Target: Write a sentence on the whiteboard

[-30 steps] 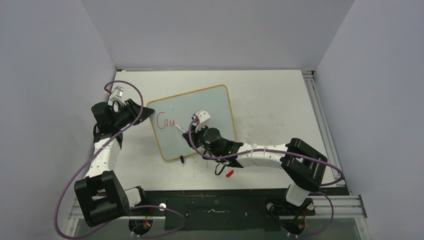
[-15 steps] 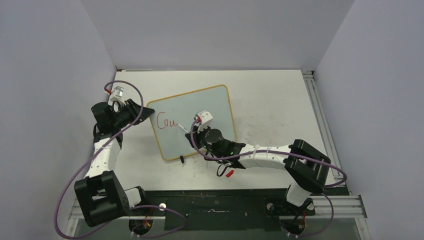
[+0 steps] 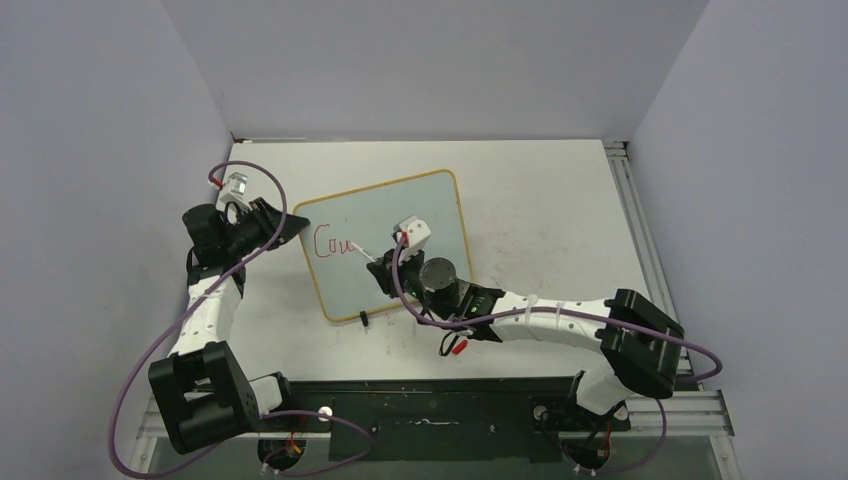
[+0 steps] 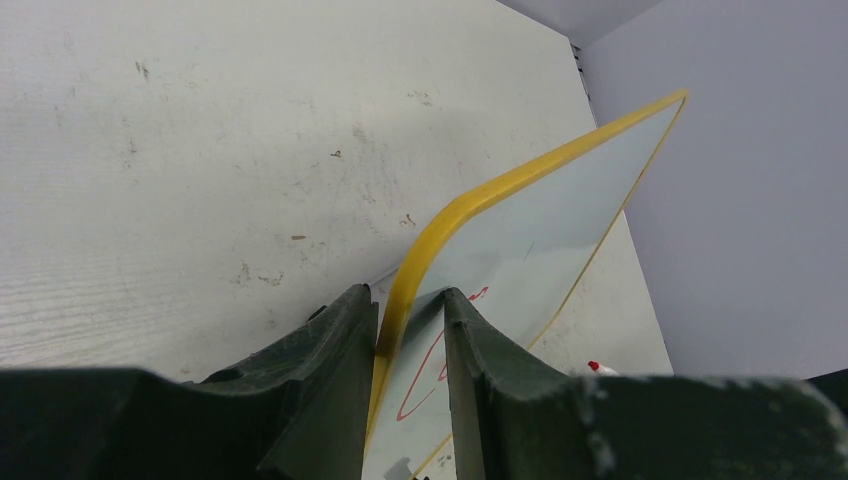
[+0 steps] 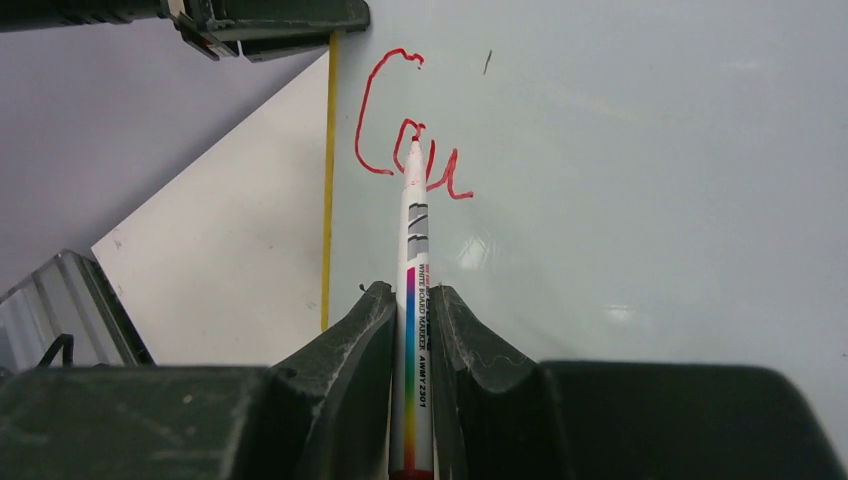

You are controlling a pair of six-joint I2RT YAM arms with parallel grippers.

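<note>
The whiteboard (image 3: 420,215), pale with a yellow frame, lies tilted on the table. My left gripper (image 3: 293,226) is shut on the frame's left corner; in the left wrist view its jaws (image 4: 410,303) pinch the yellow edge (image 4: 440,235). My right gripper (image 3: 385,268) is shut on a white board marker (image 5: 413,250), rainbow stripe up, between both fingers (image 5: 372,330). The sentence stands as red letters "Cou" (image 5: 405,150), near the board's left edge (image 3: 333,243). The marker's tip sits at those letters; whether it touches I cannot tell.
A red marker cap (image 3: 460,347) lies on the table under the right arm. A black clip foot (image 3: 364,320) sticks out at the board's near edge. White tabletop (image 3: 540,200) stretches right of the board, with a metal rail (image 3: 640,220) along its right side.
The right arm has kept nearly the same pose, and the gripper with the marker has risen a little and shifted slightly, still at the letters. The left arm and the board have not moved.
</note>
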